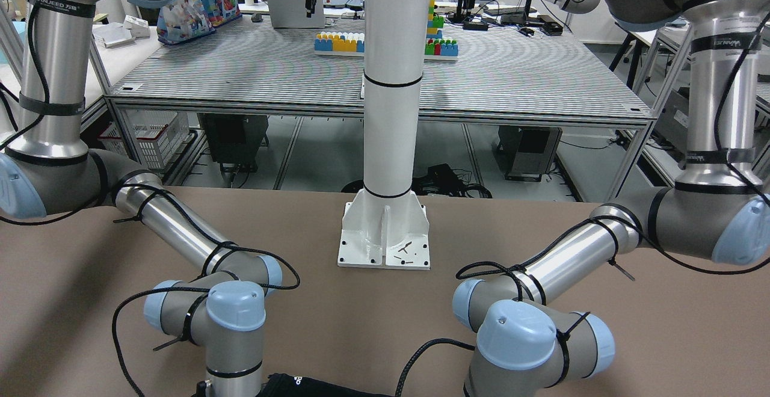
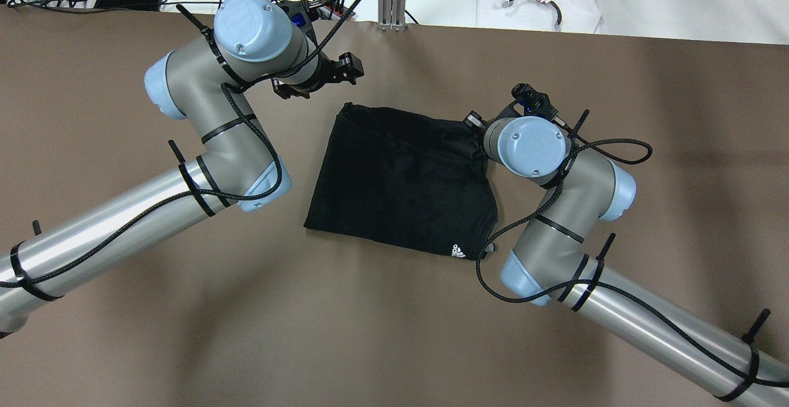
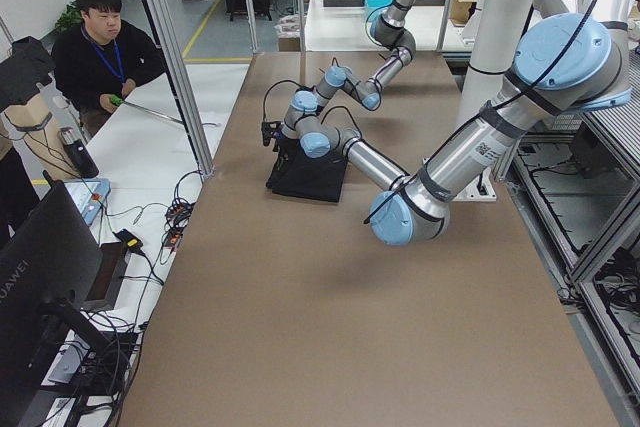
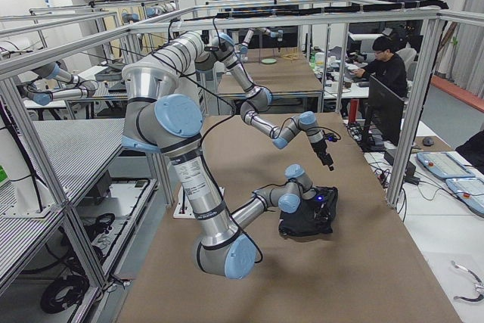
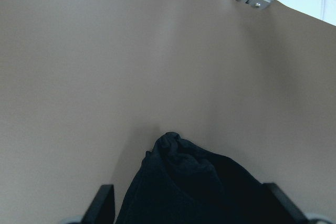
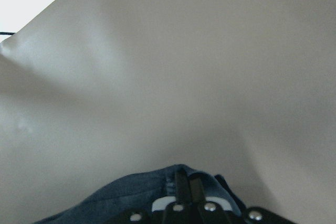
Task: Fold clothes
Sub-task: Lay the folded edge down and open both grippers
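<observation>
The worktop (image 2: 370, 333) carries the clothes (image 2: 400, 179), a black, soft, roughly rectangular garment lying flat in front of the white pillar base (image 1: 384, 240), likely spread for folding. At its edge farthest from the base the right gripper (image 6: 184, 182) is closed on one bunched corner and the left gripper (image 5: 191, 205) hangs wide open above the other, seemingly to take it; small white print (image 2: 457, 251) marks the nearest edge
</observation>
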`<state>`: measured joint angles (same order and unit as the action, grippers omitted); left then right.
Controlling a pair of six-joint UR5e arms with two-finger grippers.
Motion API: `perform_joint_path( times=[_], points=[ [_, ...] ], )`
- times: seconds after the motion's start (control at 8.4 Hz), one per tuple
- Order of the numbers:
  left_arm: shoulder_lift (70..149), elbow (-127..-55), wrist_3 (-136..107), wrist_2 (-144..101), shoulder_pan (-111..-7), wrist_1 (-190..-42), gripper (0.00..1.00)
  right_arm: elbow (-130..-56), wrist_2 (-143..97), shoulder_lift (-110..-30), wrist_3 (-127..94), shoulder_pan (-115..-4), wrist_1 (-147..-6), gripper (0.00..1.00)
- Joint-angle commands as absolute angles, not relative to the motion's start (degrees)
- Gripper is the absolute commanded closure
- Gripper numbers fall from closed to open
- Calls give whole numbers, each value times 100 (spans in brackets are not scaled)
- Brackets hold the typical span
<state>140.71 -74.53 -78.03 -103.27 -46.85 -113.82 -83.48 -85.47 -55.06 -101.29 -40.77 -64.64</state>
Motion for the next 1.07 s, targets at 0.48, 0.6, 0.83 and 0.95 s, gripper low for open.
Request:
perform_joint_path(
  times=[0.48,0.6,0.83,0.95],
  points=[
    [14071,-7611,-7787,-10389,-4763,-11356,0,-7611,-9058,-5300,-7969,-4446,-5748,6],
    [14071,-7620,-7630,-10380,-4877,-11329,0,-7611,-9323,-5352,-7432,-4613,-5844,6],
    [13538,-7629,-6380,-10423,-5131,-11320,0,-7725,-9623,-5483,-5749,-4938,-6737,6],
    [13222,-7690,-5667,-10598,-5429,-11312,0,-8169,-9781,-5963,-4730,-5305,-6889,6]
  ],
)
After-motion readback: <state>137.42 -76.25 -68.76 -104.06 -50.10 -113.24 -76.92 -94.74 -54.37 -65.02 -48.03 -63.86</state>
